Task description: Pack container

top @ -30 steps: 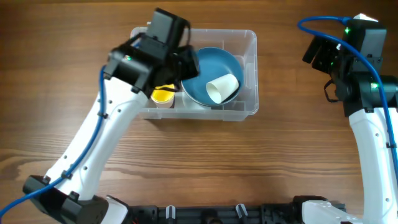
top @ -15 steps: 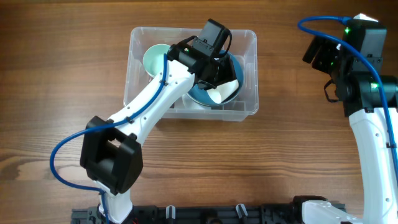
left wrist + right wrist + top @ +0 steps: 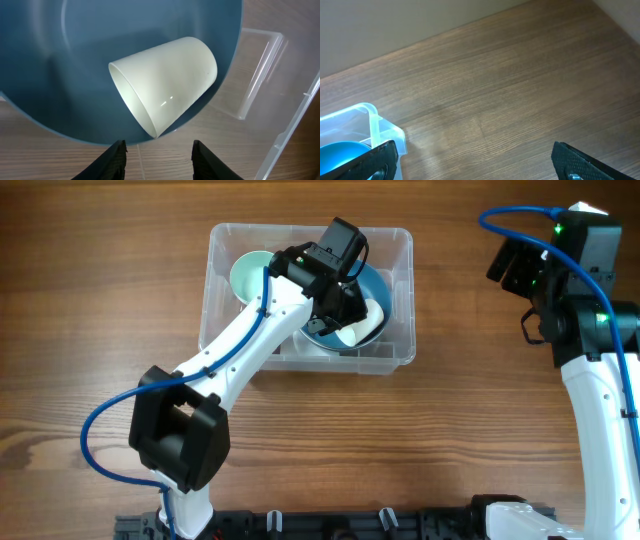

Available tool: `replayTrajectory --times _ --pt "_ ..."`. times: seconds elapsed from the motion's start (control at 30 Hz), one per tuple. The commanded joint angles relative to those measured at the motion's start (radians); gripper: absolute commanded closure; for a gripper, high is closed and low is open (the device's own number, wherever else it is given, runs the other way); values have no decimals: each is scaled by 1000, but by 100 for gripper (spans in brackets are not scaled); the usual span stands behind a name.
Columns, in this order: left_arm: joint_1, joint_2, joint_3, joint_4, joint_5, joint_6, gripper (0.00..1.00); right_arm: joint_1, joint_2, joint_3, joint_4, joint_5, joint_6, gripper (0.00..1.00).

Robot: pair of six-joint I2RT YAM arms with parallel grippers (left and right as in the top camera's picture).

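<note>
The container is a clear bin at the middle back of the table. In its right half sits a blue bowl with a white cup lying on its side in it, mouth toward the camera. My left gripper hangs over the bowl's near rim, just short of the cup, open with nothing between its fingertips. In the overhead view the left gripper covers part of the bowl. My right gripper is wide open over bare table, right of the container.
A pale green bowl sits in the container's back left part. The right arm stands at the table's right edge. Wooden tabletop surrounds the bin.
My left arm has swung from the container's left side across to the blue bowl, uncovering the pale green bowl. Over the last half second it shifted only slightly. The right arm has not moved.
</note>
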State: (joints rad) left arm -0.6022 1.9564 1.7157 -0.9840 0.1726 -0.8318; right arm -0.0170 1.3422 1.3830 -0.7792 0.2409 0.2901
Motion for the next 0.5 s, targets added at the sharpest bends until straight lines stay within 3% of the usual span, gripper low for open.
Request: replayTrajectory --times 0.0,0.47 --pt "-1 31 3 0 -18 -38 56 0 9 14 0 21 -9 0" --pt "-2 89 3 76 -18 -44 59 0 9 14 0 21 -9 0"
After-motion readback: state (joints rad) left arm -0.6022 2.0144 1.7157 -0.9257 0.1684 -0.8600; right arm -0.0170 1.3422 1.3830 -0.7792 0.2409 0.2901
